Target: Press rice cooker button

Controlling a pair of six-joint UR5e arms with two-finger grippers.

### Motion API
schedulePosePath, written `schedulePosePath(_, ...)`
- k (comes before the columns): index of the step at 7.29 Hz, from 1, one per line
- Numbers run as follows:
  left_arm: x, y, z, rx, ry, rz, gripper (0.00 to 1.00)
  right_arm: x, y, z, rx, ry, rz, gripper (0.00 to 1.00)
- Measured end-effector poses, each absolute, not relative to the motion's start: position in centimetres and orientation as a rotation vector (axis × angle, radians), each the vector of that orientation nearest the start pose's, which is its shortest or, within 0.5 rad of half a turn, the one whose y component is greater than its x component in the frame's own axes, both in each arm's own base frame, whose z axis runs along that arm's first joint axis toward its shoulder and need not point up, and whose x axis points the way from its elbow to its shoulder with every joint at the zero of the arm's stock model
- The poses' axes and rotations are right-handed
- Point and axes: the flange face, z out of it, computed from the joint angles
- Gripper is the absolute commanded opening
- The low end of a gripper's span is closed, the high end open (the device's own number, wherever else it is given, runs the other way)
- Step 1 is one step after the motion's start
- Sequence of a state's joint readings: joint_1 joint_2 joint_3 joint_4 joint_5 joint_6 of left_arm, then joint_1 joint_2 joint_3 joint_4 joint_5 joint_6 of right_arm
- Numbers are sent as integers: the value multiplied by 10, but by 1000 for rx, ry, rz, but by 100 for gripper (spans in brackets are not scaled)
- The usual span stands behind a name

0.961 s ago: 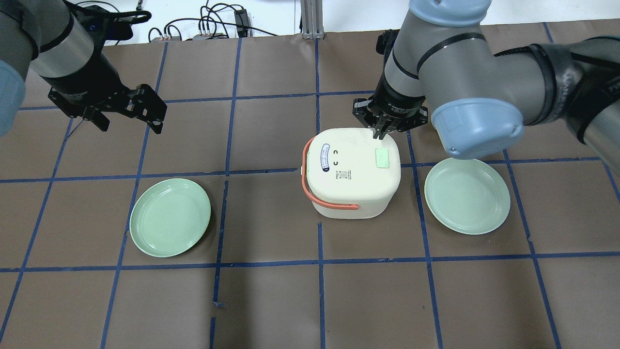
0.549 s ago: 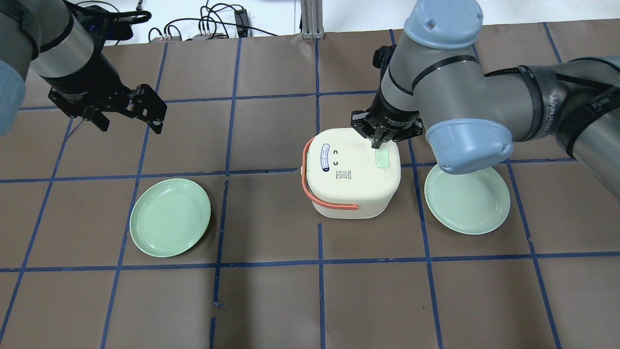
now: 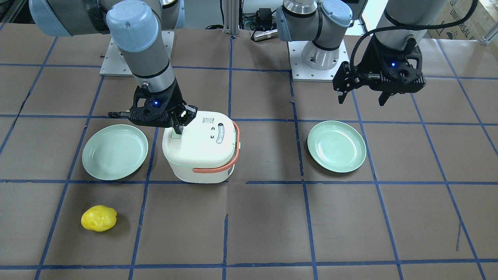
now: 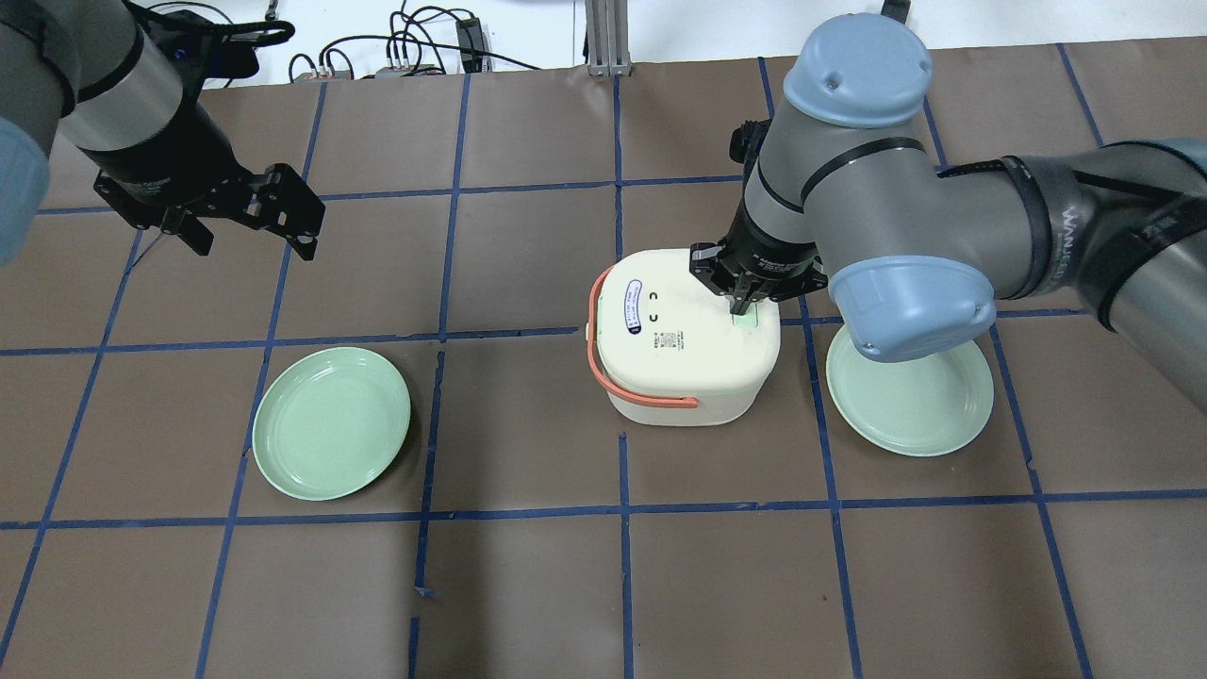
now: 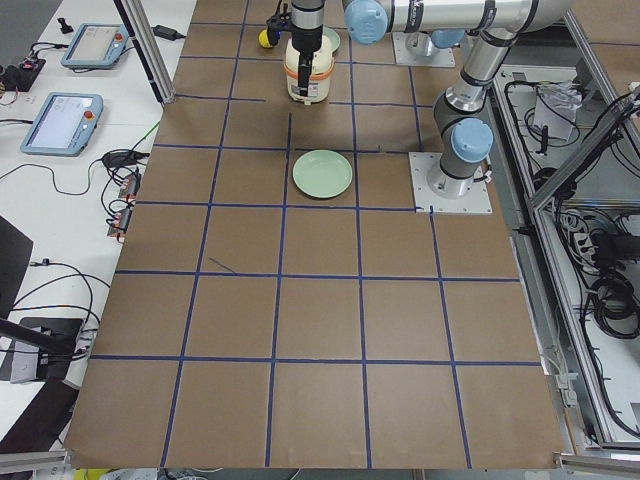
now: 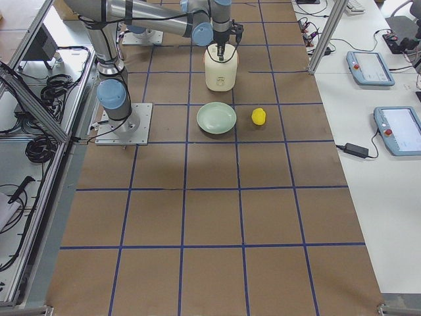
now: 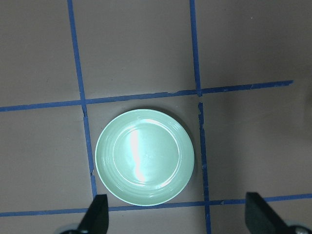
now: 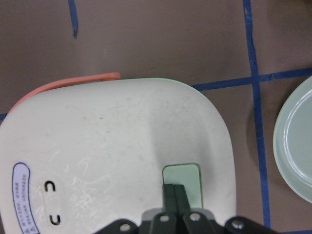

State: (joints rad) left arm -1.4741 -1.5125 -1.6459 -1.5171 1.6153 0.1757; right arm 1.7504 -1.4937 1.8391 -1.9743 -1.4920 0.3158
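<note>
The white rice cooker with a salmon handle stands mid-table. Its pale mint-green button sits near the lid's right edge and also shows in the front view and the right wrist view. My right gripper is shut, fingers pressed together, with its tips pointing down on the button's far part; it also shows in the front view and the right wrist view. My left gripper is open and empty, hovering high at the far left.
A green plate lies to the cooker's left, below the left gripper. Another green plate lies to the cooker's right, partly under my right arm. A yellow object lies beyond the right plate.
My right gripper has moved from the lid's far edge toward me and down onto the button. The left arm has not moved.
</note>
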Motion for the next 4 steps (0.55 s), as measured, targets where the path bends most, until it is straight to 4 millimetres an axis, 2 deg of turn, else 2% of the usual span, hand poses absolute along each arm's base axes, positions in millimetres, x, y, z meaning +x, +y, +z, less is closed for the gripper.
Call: schedulePosePath(4, -83, -481, 484, 121, 3090, -47, 100, 224, -472, 363, 201, 3097, -46, 12)
